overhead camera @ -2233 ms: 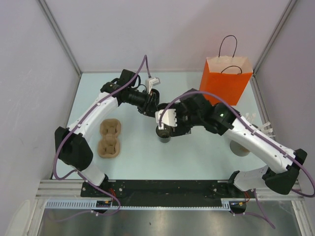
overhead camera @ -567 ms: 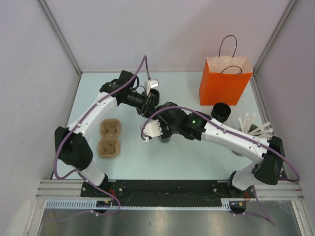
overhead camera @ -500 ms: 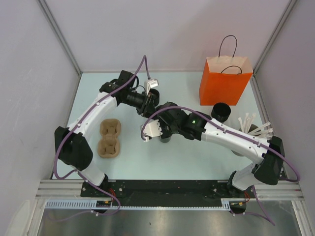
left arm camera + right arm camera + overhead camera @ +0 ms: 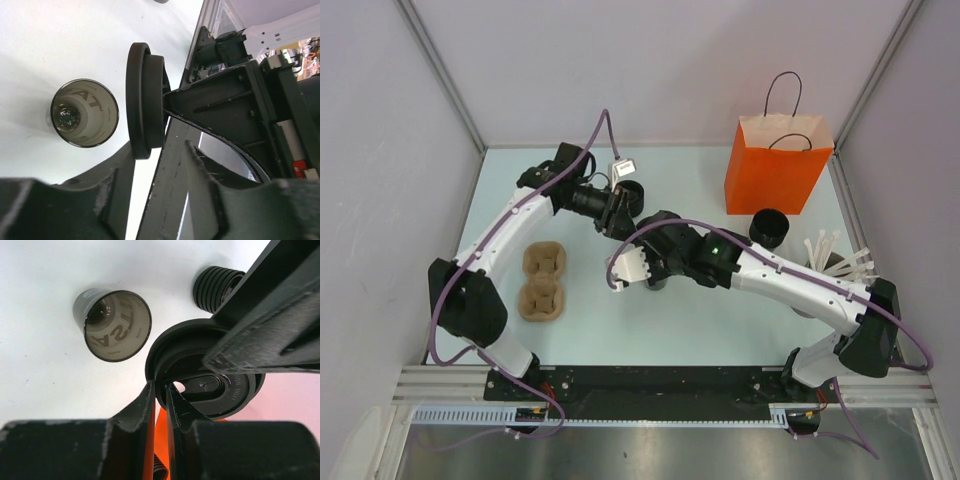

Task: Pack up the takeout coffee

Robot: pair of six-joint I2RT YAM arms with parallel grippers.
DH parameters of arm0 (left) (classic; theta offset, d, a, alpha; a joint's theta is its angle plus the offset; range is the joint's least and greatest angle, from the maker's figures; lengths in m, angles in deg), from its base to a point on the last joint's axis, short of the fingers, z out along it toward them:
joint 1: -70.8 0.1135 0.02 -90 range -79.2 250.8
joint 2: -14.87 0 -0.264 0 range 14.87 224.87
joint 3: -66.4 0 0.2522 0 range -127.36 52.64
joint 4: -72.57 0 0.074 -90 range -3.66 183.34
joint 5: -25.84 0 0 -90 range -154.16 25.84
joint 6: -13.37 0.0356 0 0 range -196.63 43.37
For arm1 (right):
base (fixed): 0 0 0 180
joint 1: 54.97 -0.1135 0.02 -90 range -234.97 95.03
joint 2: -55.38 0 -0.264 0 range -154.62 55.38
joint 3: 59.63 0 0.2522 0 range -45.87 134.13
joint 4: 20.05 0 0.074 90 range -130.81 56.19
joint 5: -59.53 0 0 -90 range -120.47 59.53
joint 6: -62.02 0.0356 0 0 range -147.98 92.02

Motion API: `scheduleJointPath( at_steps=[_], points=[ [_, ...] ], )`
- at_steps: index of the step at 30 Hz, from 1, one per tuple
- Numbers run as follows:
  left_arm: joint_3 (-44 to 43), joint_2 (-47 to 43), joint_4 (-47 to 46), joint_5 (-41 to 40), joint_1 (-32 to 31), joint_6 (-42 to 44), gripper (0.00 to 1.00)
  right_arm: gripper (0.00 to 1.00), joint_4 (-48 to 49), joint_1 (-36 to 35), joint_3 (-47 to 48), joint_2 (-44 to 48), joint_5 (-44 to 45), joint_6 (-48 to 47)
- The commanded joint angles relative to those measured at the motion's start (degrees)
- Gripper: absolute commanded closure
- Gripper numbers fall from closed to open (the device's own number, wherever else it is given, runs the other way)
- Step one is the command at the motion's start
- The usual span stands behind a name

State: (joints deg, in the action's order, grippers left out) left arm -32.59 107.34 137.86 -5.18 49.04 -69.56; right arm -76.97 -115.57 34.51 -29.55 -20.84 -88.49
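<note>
Black lid (image 4: 200,385) pinched shut in my right claw (image 4: 160,386), left claw's (image 4: 159,145) hold unclear; next, lower it squarely onto the open cup (image 4: 112,325).

- Top view: high behind the arm bases (image 4: 660,380), facing down on the table (image 4: 720,325).
- Wrist views: very near, both showing the open cup (image 4: 84,113) and black lid (image 4: 144,100).

The paper bag (image 4: 778,170) at far right is bright orange; the pulp cup tray (image 4: 543,282) at left is mottled brown; the table (image 4: 700,330) is pale mint; the stack of lids near the bag and the loose lid (image 4: 142,100) are black; the open cup (image 4: 84,113) has a dark rim and a pale inside with grey lettering; the sticks (image 4: 845,262) at right are white; the left arm (image 4: 515,225) and right arm (image 4: 800,285) are white with black joints.
</note>
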Motion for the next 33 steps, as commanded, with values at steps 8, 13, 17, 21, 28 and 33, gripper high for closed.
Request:
scheduleJointPath(
  at_steps=[8, 13, 17, 21, 28, 33],
  points=[
    [-0.55, -4.22, -2.31, 3.77, 3.20, -0.39, 0.33, 1.00, -4.56, -0.75, -0.57, 2.75, -2.42, 3.91],
    [-3.71, -4.40, -0.90, 3.51, 8.04, 0.92, 0.21, 1.00, -6.32, -0.40, 0.04, 3.10, -5.40, 5.31],
    [-5.56, -4.75, -0.29, 2.63, 13.14, 2.86, 0.11, 1.00, -7.20, 0.92, 1.27, 2.57, -9.00, 6.81],
    [-5.56, -5.63, -1.34, 3.16, 17.01, 3.65, 0.00, 1.00, -7.99, 4.77, 4.51, 0.38, -16.11, 8.74],
    [-3.19, -10.01, -6.34, 0.70, 20.52, 3.83, 0.00, 1.00, -13.96, 9.97, 15.67, -8.14, -27.63, 13.84],
    [5.48, -16.95, -17.67, -3.86, 23.24, -0.64, 0.00, 1.00, -16.17, 11.73, 19.81, -13.59, -32.83, 18.31]
  ],
)
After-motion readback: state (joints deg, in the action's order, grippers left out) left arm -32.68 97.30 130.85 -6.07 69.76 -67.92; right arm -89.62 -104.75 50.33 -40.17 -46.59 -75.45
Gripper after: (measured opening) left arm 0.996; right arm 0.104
